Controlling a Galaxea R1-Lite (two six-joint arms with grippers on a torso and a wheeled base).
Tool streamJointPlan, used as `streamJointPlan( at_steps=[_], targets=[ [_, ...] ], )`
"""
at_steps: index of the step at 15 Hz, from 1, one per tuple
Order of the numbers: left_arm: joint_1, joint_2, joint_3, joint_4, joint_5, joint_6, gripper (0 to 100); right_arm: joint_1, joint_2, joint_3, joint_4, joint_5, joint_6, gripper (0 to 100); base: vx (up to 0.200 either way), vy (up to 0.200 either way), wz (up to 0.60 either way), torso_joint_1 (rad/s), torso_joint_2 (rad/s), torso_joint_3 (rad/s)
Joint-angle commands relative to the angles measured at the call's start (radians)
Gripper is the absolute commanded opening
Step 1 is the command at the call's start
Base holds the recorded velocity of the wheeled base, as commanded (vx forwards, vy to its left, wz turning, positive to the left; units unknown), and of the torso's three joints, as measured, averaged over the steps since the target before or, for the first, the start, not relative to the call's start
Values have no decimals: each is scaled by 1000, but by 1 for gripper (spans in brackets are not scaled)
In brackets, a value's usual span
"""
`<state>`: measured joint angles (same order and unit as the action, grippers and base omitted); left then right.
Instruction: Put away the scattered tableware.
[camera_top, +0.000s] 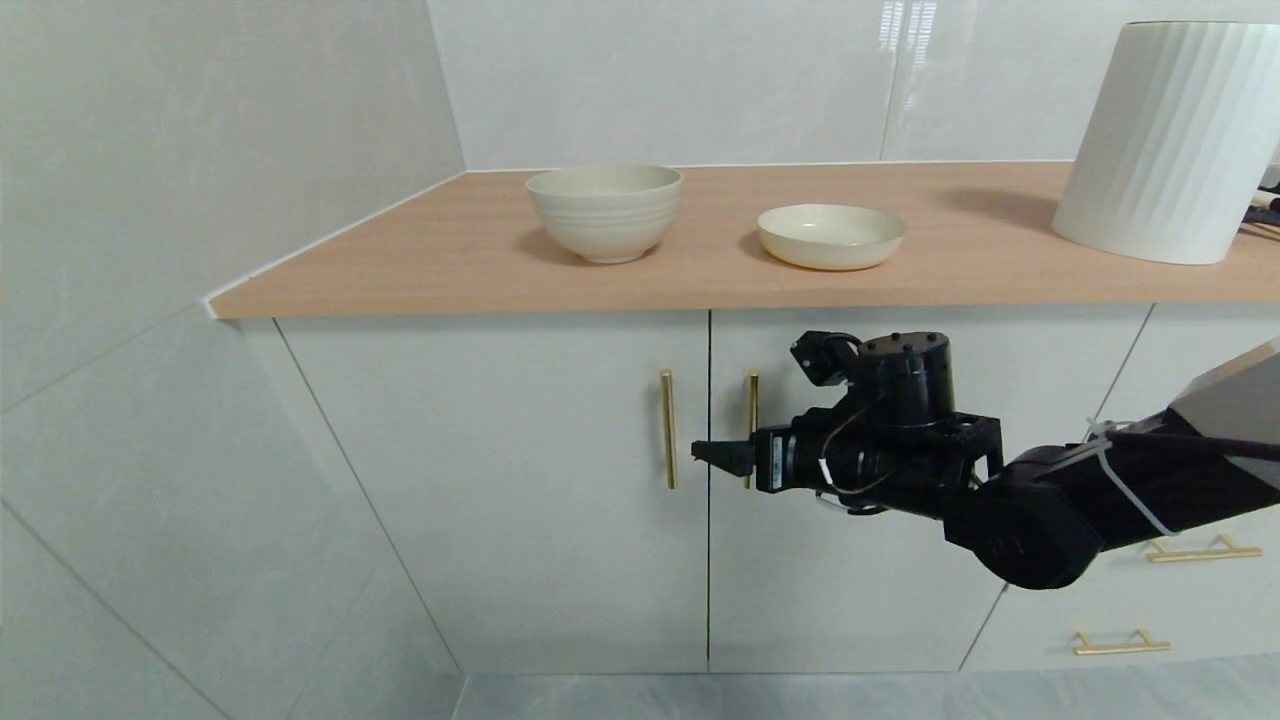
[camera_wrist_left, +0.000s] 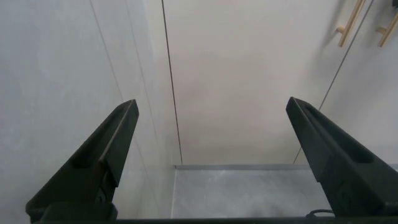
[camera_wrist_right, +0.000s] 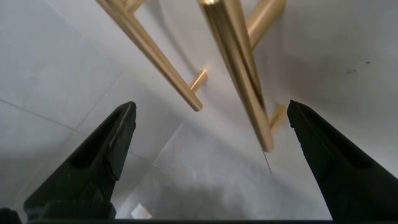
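Note:
A deep cream bowl (camera_top: 604, 210) and a shallow cream dish (camera_top: 831, 236) stand apart on the wooden countertop (camera_top: 400, 270). Below them are two closed cabinet doors with vertical gold handles, the left handle (camera_top: 667, 430) and the right handle (camera_top: 752, 400), side by side at the seam. My right gripper (camera_top: 720, 456) is held level just in front of these handles, below the counter. In the right wrist view it (camera_wrist_right: 210, 109) is open, with the nearer handle (camera_wrist_right: 239, 74) and the farther handle (camera_wrist_right: 155, 59) seen close between its fingers. My left gripper (camera_wrist_left: 211, 104) is open and holds nothing, facing the cabinet front low by the floor.
A tall white ribbed container (camera_top: 1170, 140) stands at the counter's right end. Drawers with horizontal gold pulls (camera_top: 1200, 550) lie to the right of the doors. A tiled wall (camera_top: 150, 300) closes off the left side. Grey floor (camera_top: 800, 695) runs below the cabinet.

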<state>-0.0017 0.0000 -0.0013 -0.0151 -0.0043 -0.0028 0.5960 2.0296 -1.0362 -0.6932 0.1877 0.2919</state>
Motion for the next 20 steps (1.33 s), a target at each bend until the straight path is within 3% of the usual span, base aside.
streamJointPlan(
  at_steps=[1, 9, 17, 20],
  targets=[
    [0, 0, 0, 0, 0, 0, 100, 2, 20, 1, -16, 1, 7, 100, 0, 0, 0, 0, 0, 0],
    [0, 0, 0, 0, 0, 0, 100, 22, 40, 1, -157, 3, 87, 100, 0, 0, 0, 0, 0, 0],
    [0, 0, 0, 0, 0, 0, 100, 44, 8, 44, -161, 10, 89, 100, 0, 0, 0, 0, 0, 0],
    [0, 0, 0, 0, 0, 0, 100, 45, -29, 84, -161, 81, 87, 100, 0, 0, 0, 0, 0, 0]
  ],
)
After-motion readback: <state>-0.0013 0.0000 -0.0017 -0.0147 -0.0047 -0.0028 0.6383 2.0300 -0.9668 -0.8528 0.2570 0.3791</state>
